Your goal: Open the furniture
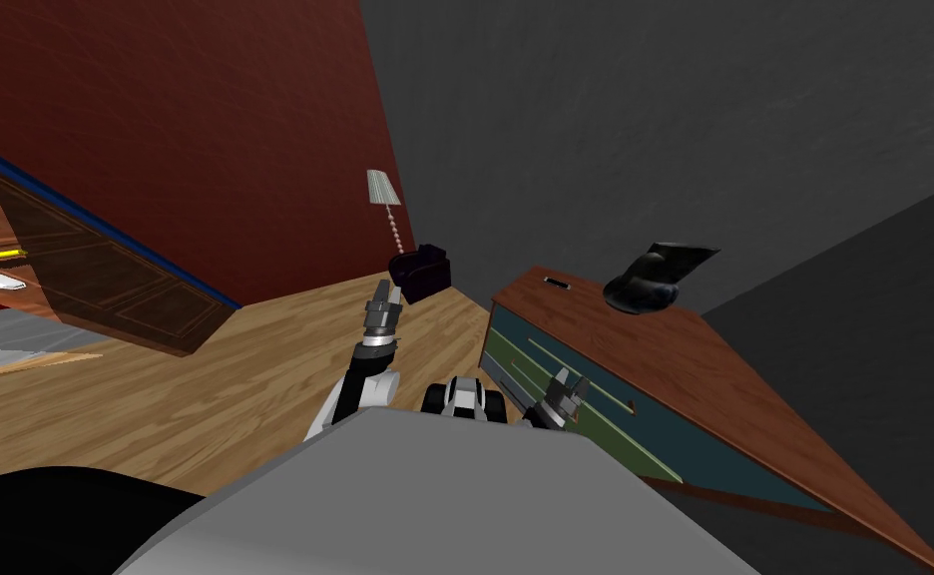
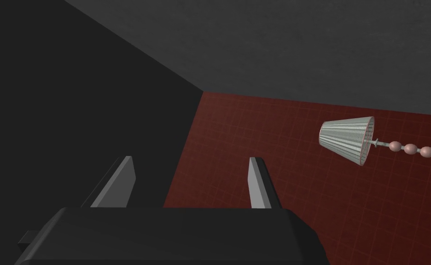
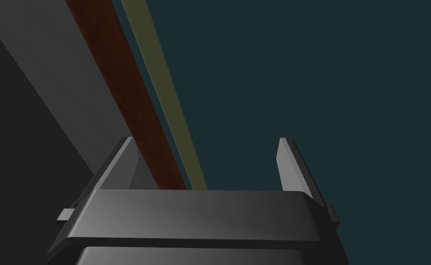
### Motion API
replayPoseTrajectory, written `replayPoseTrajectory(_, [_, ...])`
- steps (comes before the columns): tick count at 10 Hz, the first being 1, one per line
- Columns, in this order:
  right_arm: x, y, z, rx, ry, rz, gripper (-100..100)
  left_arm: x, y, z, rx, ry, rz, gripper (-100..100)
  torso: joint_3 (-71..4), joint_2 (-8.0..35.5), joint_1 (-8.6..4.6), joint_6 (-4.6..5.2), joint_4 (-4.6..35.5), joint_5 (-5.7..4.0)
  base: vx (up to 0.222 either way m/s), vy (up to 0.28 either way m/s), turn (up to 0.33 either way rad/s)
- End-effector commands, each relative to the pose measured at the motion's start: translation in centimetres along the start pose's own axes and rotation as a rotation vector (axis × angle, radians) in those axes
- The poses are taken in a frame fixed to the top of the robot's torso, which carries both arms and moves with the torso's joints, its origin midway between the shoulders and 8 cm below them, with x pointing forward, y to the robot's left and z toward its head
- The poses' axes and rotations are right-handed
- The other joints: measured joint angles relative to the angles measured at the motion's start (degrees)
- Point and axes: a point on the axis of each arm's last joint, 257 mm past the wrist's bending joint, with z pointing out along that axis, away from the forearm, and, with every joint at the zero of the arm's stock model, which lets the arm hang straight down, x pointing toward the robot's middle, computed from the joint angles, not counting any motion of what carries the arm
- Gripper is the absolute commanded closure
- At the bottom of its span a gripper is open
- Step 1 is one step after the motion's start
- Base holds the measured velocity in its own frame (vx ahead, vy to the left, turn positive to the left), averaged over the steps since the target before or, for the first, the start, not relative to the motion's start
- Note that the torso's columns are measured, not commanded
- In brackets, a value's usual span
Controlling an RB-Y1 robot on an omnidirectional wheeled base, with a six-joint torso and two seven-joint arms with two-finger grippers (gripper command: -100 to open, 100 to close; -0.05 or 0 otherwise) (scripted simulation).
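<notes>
While the right gripper hangs open close before the dresser on my right, teal front and an olive strip, perhaps a handle, facing it, left gripper open too, raised toward the lamp.

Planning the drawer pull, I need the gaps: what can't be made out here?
Dresser: head view, one end cut off at the picture's corner.
Olive strip by the open right pincer: right wrist view, too close to tell handle from trim.
Dark thing on the dresser top: head view, too dark to name.
</notes>
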Motion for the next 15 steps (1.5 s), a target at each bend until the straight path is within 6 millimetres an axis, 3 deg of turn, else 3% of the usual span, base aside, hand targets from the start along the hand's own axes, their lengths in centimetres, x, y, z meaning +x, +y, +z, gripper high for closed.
replayPoseTrajectory(1, [0.6,-0.4,-1.1,0.003,0.0,-0.001,100,0.0,0.0,0.0,0.0,0.0,0.0,0,-0.01,-0.03,0.02,0.02,-0.05,-0.03,0.031,-0.011,0.003])
replayPoseTrajectory(4, [1.5,-1.0,-3.7,0.004,-0.002,-0.001,100,0.0,0.0,0.0,0.0,0.0,0.0,0,-0.17,-0.35,-0.29,-0.01,-0.2,-0.22,0.056,0.009,-0.001])
replayPoseTrajectory(6, [1.8,-1.2,-4.0,0.002,-0.002,-0.002,100,0.0,0.0,0.0,0.0,0.0,0.0,0,0.03,0.02,-0.04,0.03,-0.08,-0.1,0.045,-0.001,-0.004])
replayPoseTrajectory(7, [0.3,-1.3,-4.0,0.004,0.003,0.076,-100,0.0,0.0,0.0,0.0,0.0,0.0,0,0.13,0.18,0.0,0.03,-0.03,-0.09,-0.005,-0.011,0.096])
replayPoseTrajectory(15, [-5.9,-1.8,-3.6,0.003,0.017,0.387,-100,0.0,0.0,0.0,0.0,0.0,0.0,0,0.03,0.03,-0.01,0.05,-0.08,-0.09,-0.02,-0.02,0.073])
